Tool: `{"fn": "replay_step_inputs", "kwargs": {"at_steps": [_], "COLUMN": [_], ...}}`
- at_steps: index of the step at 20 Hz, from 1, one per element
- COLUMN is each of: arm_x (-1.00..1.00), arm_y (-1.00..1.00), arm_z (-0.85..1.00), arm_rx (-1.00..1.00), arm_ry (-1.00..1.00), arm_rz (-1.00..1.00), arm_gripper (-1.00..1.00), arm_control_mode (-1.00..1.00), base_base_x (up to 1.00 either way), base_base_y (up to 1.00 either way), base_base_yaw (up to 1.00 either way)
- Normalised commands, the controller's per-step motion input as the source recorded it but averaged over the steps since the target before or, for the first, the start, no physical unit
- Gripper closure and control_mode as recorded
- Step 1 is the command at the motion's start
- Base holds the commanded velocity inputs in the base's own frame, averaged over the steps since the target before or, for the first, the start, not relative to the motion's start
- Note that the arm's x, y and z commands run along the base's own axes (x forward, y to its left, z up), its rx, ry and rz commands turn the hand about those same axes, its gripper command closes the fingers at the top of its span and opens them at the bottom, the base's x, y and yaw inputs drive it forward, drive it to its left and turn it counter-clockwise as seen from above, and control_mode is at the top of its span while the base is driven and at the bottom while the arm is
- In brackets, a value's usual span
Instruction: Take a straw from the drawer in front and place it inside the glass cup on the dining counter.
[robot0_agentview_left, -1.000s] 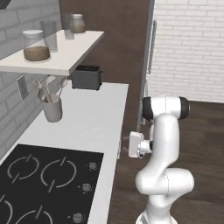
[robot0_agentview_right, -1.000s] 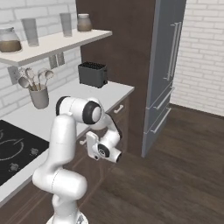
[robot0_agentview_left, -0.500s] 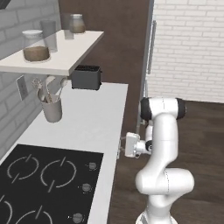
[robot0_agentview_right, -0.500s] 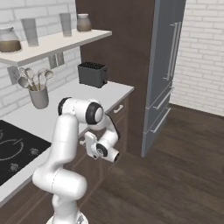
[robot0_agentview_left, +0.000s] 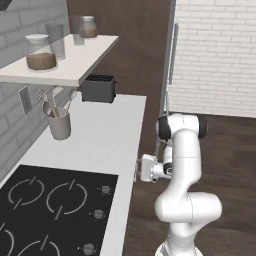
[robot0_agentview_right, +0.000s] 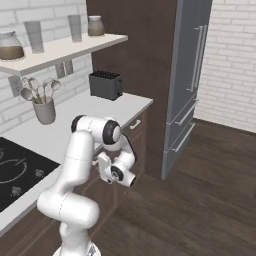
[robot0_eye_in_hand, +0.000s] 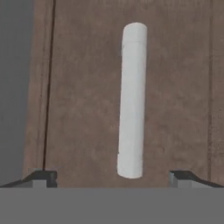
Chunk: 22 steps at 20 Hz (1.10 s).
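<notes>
My gripper is open, its two dark fingertips spread wide on either side of the lower end of a white bar handle. The handle is fixed on the dark-brown drawer front, which is shut. From the base views, the gripper points at the cabinet front just under the worktop edge, close to it. The straw, the glass cup and the dining counter are out of view.
The white worktop carries a black hob, a grey utensil pot and a black toaster. A shelf with jars hangs above. A tall grey fridge stands to the right, with bare wooden floor beside the arm.
The hand has edged a little closer to the cabinet front and slightly lower. The jaws have stayed wide open.
</notes>
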Motion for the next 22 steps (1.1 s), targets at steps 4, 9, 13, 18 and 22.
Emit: {"fn": "replay_step_inputs", "kwargs": {"at_steps": [4, 9, 13, 18, 22], "arm_x": [0.29, 0.41, 0.45, 0.30, 0.03], "arm_y": [0.18, 0.20, 0.08, 0.27, 0.22], "arm_z": [-0.24, -0.03, 0.00, -0.01, 0.00], "arm_rx": [0.00, 0.00, 0.00, 0.00, -0.03], "arm_ry": [0.00, -0.03, -0.03, 0.00, 0.00], "arm_rz": [0.00, 0.00, 0.00, 0.00, 0.00], "arm_gripper": [-1.00, -1.00, -1.00, 1.00, 1.00], "arm_control_mode": [-1.00, -1.00, -1.00, -1.00, -1.00], "base_base_x": [0.00, 0.00, 0.00, 0.00, 0.00], "base_base_y": [0.00, 0.00, 0.00, 0.00, 0.00], "base_base_yaw": [0.00, 0.00, 0.00, 0.00, 0.00]}}
